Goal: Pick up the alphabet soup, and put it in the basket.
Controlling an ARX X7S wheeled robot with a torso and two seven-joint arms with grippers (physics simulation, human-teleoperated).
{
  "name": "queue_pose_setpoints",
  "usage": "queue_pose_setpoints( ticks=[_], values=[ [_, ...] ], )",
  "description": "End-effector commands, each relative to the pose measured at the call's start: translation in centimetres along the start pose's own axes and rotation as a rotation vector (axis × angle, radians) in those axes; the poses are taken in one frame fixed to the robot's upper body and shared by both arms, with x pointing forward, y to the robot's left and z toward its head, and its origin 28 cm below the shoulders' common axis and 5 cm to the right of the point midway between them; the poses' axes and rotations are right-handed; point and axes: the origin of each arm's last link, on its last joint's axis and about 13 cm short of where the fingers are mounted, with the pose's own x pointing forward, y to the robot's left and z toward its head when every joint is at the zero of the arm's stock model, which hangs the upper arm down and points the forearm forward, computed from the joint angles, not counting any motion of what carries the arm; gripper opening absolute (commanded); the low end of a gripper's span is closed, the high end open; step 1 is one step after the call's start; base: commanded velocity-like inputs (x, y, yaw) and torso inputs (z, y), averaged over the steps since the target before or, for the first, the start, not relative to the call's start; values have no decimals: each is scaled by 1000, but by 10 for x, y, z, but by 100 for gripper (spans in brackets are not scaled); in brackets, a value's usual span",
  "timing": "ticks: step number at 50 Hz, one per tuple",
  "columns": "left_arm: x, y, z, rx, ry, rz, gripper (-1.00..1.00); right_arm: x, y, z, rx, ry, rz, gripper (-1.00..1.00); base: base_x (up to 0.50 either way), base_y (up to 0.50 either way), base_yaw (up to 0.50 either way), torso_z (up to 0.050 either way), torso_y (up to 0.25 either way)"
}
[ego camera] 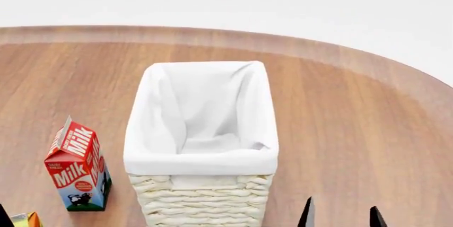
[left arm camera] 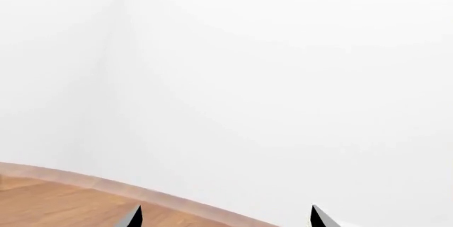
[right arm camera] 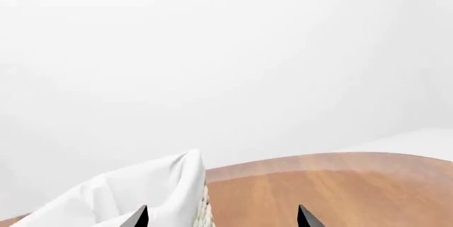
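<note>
Basket (ego camera: 201, 155): one, tall, cream woven wicker, white cloth liner folded over rim; stands mid-table (ego camera: 354, 121), nothing visible inside. Alphabet soup can: not in any view. One milk carton (ego camera: 78, 166), red and blue, upright left of basket, apart from it. Right tool (ego camera: 341, 217): tips spread, nothing between. Left tool (left arm camera: 225, 217): tips spread, holding nothing, above table edge.
</note>
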Motion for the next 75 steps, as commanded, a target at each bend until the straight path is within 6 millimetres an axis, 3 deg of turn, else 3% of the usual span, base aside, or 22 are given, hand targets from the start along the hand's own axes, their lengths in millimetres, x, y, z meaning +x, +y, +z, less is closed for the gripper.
queue_pose_setpoints(
  ticks=[1,8,14,27,39,48,75],
  values=[
    [-1,-2,0,41,-14,2,100,-5,-9,9,88,74,146,100,0,0,0,0,0],
    [-1,-1,1,46,-14,0,100,-12,-15,12,66,109,253,100,0,0,0,0,0],
    [-1,-1,2,50,-13,0,100,-24,-14,21,67,169,506,100,0,0,0,0,0],
    [-1,1,3,49,-17,6,100,-39,-4,24,108,291,845,100,0,0,0,0,0],
    [-1,0,1,53,-11,1,100,-43,0,24,114,328,948,100,0,0,0,0,0],
    [-1,0,2,53,-14,1,100,-53,6,21,25,357,1079,100,0,0,0,0,0],
    [-1,-1,2,61,-7,-12,100,-67,9,11,-87,446,1206,100,0,0,0,0,0]
  ],
)
